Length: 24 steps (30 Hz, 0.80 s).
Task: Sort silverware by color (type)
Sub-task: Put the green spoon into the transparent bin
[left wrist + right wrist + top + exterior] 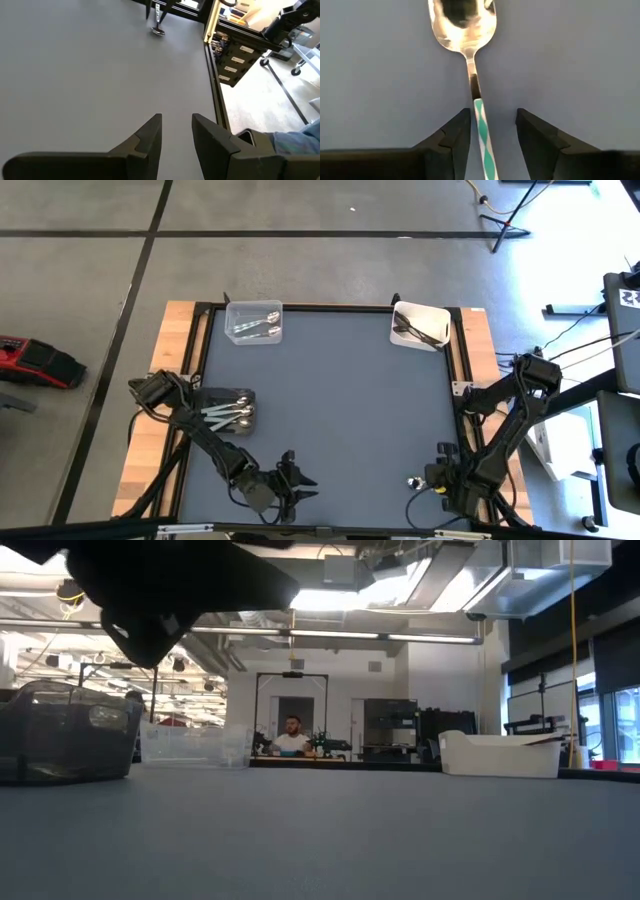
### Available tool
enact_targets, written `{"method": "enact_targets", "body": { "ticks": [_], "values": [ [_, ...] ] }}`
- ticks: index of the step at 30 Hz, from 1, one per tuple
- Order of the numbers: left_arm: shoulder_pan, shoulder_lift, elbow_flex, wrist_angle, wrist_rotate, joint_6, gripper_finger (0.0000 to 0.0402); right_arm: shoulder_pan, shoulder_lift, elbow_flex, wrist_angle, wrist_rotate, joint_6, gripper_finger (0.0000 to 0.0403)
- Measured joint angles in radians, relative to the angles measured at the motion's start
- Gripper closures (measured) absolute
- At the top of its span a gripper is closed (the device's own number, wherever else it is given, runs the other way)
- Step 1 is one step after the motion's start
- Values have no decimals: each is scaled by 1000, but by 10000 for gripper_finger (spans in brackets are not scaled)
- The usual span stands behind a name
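Left gripper (296, 480) low over the table's (340, 400) near edge, fingers parted, nothing between them. Grey bin (226, 413) of silver spoons at left edge. Clear bin (254, 323) and white bin (419, 326) along far edge. Right gripper (428, 482) straddling a shiny spoon's (465, 22) green-striped handle, fingers parted; contact unclear.

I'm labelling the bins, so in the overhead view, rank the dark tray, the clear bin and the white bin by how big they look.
Largest to smallest, high view:
1. dark tray, though the left arm covers part of it
2. clear bin, close to the tray, so their order is unsure
3. white bin, slightly smaller than the clear bin
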<state>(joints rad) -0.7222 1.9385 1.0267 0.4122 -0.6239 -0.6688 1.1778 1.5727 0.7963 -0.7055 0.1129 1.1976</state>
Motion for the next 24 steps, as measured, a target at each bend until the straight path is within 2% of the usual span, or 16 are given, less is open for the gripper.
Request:
{"method": "enact_targets", "body": {
  "ticks": [3,9,13,17,21,24],
  "values": [
    [14,0,0,0,0,0,300,0,9,-2,1,-3,4,278],
    [48,0,0,-10,4,-1,300,-21,11,10,-3,29,-85,390],
    [89,0,0,-10,37,-6,296,-54,14,16,27,112,-168,381],
    [133,0,0,-16,87,36,272,-116,14,17,84,205,-296,392],
    [176,0,0,-15,91,121,241,-190,14,17,201,269,-505,395],
    [194,0,0,-17,80,172,231,-259,14,18,317,291,-686,392]
  ]
}}
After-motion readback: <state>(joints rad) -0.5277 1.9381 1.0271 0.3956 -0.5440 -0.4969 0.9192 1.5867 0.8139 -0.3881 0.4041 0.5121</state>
